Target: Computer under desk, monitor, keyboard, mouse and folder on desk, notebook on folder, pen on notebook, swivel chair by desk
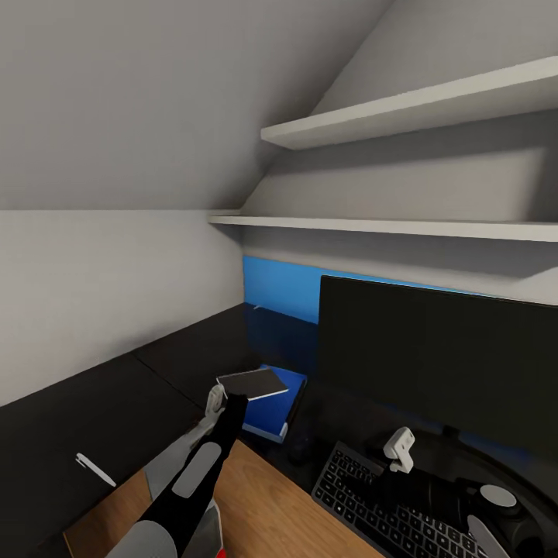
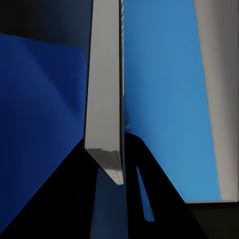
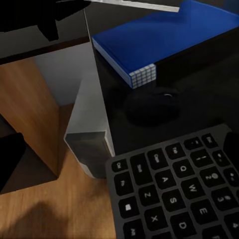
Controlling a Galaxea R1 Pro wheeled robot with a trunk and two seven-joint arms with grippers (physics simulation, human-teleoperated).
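Item: notebook (image 1: 252, 383), pale grey, gripped at its near edge by the left hand (image 1: 219, 400), held just above the blue folder (image 1: 273, 407) on the bench (image 1: 93, 418). Handling: lower flat, edges square, then release. Pen (image 1: 94, 469) waits nearby. Right hand (image 1: 401, 452): empty.

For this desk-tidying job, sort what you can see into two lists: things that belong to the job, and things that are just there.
Belongs to the job:
monitor
keyboard
mouse
folder
notebook, held by the left gripper
pen
desk

Just there:
wall shelves
floor
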